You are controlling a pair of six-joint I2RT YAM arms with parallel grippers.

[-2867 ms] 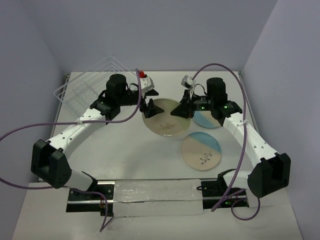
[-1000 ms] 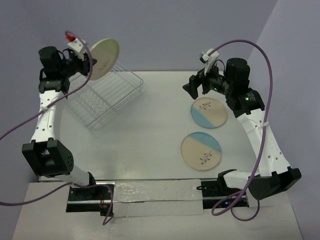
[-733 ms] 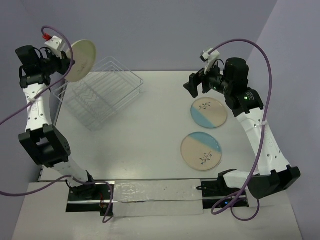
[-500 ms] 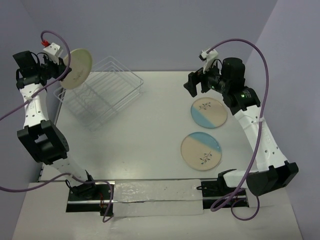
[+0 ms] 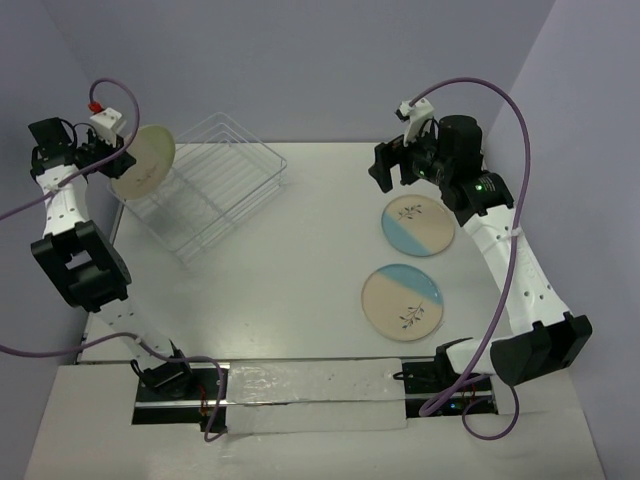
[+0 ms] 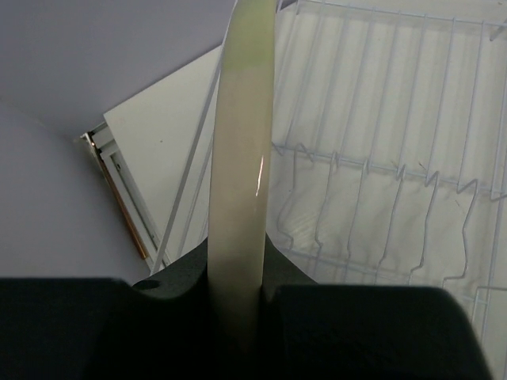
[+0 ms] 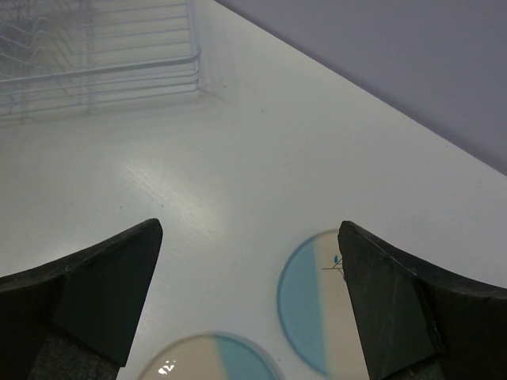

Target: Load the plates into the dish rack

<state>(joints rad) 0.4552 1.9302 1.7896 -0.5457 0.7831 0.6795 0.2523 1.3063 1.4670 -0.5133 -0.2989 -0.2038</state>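
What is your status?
Left gripper shut on round cream ceramic plate, on edge at white wire dish rack. Right gripper open. Two cream-and-blue plates on white table. Nothing blocking rack.

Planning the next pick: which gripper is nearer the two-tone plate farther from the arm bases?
Right. The right gripper hangs open just beyond that far two-tone plate. The left gripper is across the table beside the dish rack, shut on the cream plate.
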